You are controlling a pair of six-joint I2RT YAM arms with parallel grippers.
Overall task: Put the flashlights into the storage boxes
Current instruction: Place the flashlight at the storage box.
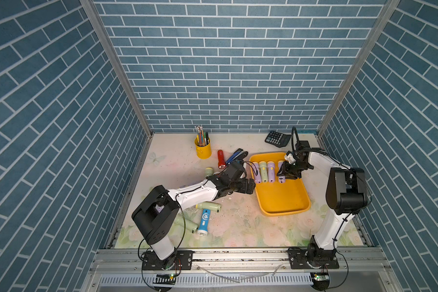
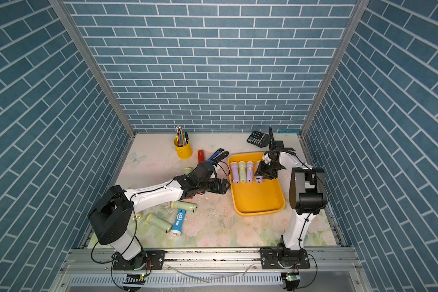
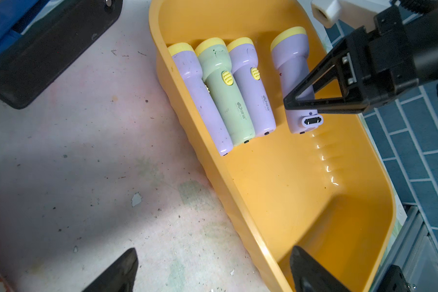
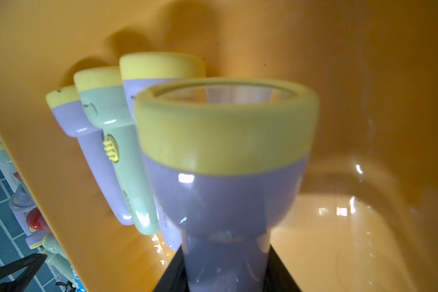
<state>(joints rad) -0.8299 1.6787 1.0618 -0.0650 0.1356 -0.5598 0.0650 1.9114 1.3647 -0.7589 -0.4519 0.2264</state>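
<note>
blue flashlight (image 1: 204,222) and a pale green flashlight (image 1: 209,206) lie on the table, nearer than the yellow tray (image 1: 281,199), on its left-arm side. left gripper (image 1: 250,186) released, jaws wide, empty, just beside the tray's rim. right gripper (image 1: 281,174) clenched on a lilac flashlight (image 3: 292,68) inside the tray, beside three flashlights (image 3: 225,96) in a row at the tray's far end. red flashlight (image 1: 221,159) outside the tray, by its far corner.

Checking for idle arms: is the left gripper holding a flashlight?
No, in the left wrist view the left gripper stands open, with only the table and the rim of the yellow tray between its jaws.
</note>
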